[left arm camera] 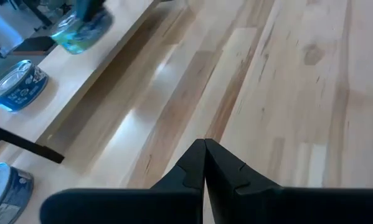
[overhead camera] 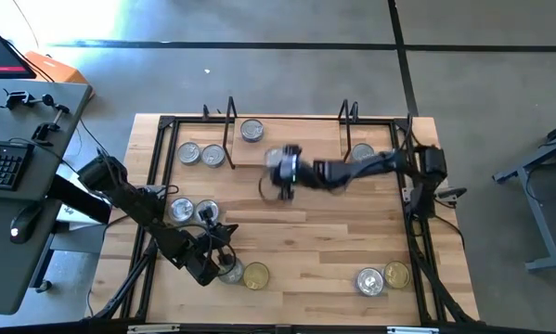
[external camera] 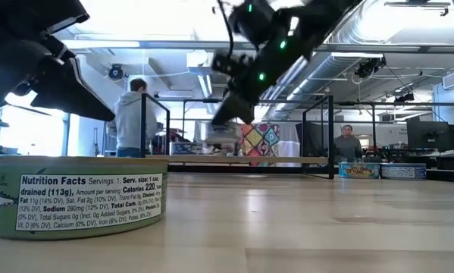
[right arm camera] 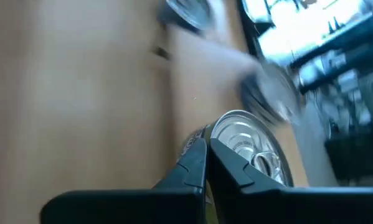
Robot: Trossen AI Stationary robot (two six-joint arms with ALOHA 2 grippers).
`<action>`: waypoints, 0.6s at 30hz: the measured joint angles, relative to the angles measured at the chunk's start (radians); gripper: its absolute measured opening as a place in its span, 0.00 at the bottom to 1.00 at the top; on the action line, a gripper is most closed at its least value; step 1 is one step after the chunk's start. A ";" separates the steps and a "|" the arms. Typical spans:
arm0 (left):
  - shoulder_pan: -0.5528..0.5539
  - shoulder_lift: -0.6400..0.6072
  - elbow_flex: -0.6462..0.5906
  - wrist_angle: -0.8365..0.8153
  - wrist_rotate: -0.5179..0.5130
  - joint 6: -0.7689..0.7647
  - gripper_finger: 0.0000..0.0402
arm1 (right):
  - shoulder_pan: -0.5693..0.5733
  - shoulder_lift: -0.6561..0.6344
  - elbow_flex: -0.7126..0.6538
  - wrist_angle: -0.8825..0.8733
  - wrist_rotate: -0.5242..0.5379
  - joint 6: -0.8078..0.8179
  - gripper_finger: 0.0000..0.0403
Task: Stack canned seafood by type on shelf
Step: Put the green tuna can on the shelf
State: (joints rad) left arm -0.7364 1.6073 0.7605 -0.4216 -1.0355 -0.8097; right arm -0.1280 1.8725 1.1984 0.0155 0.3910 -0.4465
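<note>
While the right arm reaches from the right side across the wooden surface (overhead camera: 333,250), the right end effector (overhead camera: 282,172) hangs over the shelf (overhead camera: 296,148), a low light-wood board with black wire frames at both ends, set along the far edge. Its fingers are closed together, and the right wrist view shows a silver-lidded tin (right arm camera: 251,146) held at the fingertips. The left end effector (overhead camera: 224,269) sits low at the near left part of the surface, fingers fully closed on nothing (bare wood lies ahead of them in the left wrist view). Tins are spread around: one silver tin (overhead camera: 252,131) on the shelf, two silver tins (overhead camera: 200,154) just beside its left frame, two more (overhead camera: 193,211) near the left arm, a gold tin (overhead camera: 256,275) beside the left end effector, and a silver-and-gold pair (overhead camera: 382,278) at the near right.
</note>
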 joint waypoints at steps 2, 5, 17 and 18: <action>0.000 0.000 0.000 0.002 -0.007 0.000 0.00 | -0.070 0.004 -0.001 -0.008 -0.041 0.000 0.00; 0.000 0.000 0.000 0.002 -0.024 0.000 0.00 | -0.157 0.008 -0.001 -0.005 -0.106 0.000 0.00; 0.004 0.000 0.000 0.027 -0.036 0.001 0.00 | -0.285 0.031 -0.002 -0.009 -0.286 0.035 0.00; 0.004 0.000 0.000 0.027 -0.036 0.001 0.00 | -0.285 0.031 -0.002 -0.007 -0.306 0.035 0.00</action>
State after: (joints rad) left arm -0.7326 1.6070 0.7601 -0.3944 -1.0712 -0.8089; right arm -0.4133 1.9038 1.1969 0.0089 0.0852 -0.4111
